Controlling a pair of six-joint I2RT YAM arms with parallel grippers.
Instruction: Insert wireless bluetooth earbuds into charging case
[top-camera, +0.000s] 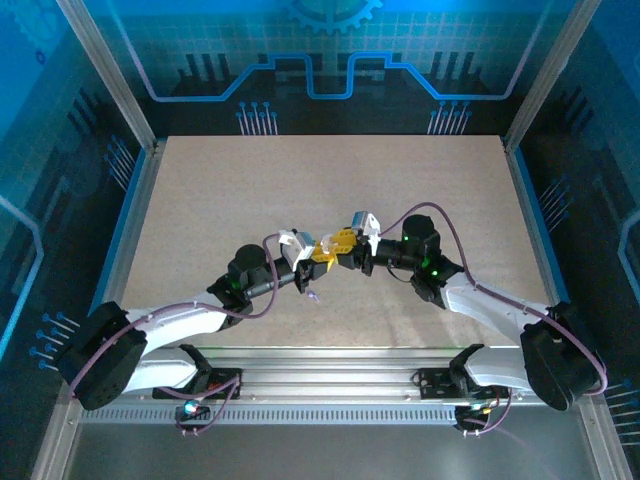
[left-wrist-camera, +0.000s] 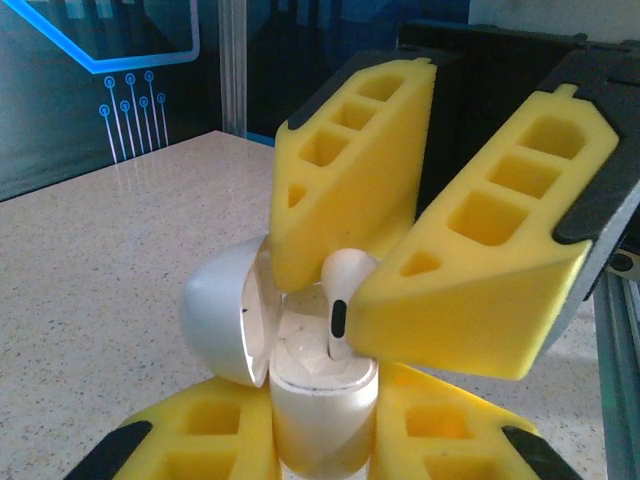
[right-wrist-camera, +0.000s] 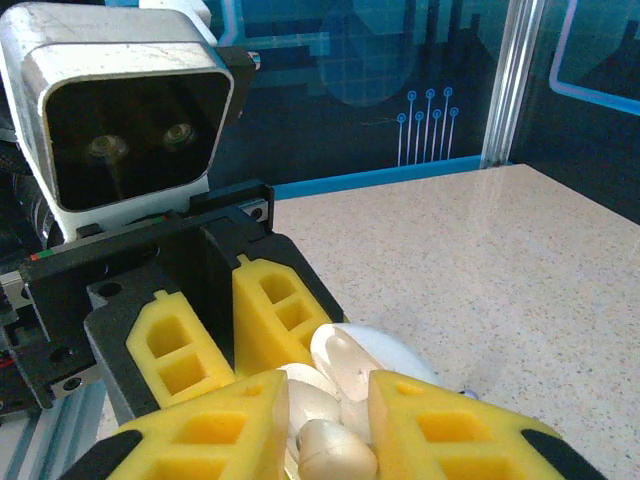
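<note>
Blue-lit panels printed with circuit lines wall in a speckled beige table (top-camera: 200, 200), with metal frame posts at the corners. Both arms reach in from the near edge and meet above the middle of the table, slightly toward its near side.

From overhead, the left gripper (top-camera: 320, 258) and the right gripper (top-camera: 343, 240) point at each other with their yellow fingertips almost touching. The left one sits a little nearer and to the left.

In the left wrist view, the left gripper (left-wrist-camera: 325, 440) has its jaws closed on the white charging case (left-wrist-camera: 325, 400), holding the body upright between the yellow pads. The lid (left-wrist-camera: 220, 310) is swung open to the left. The right gripper (left-wrist-camera: 345, 285) comes in from the far side and above, its jaws part open around a white earbud (left-wrist-camera: 337, 320). The rounded head sits between the fingertips, and the stem points down into the open case. I cannot tell whether the stem touches the bottom of its socket.

In the right wrist view, the right gripper (right-wrist-camera: 330, 430) has the earbud (right-wrist-camera: 335, 455) between its two part-open pads, just above the case (right-wrist-camera: 305, 400). The left gripper (right-wrist-camera: 228, 335) faces it from beyond, under the left wrist camera (right-wrist-camera: 125, 110).

A small lavender bud (top-camera: 315, 296) lies on the table just near of the grippers, too small to make out its shape.
</note>
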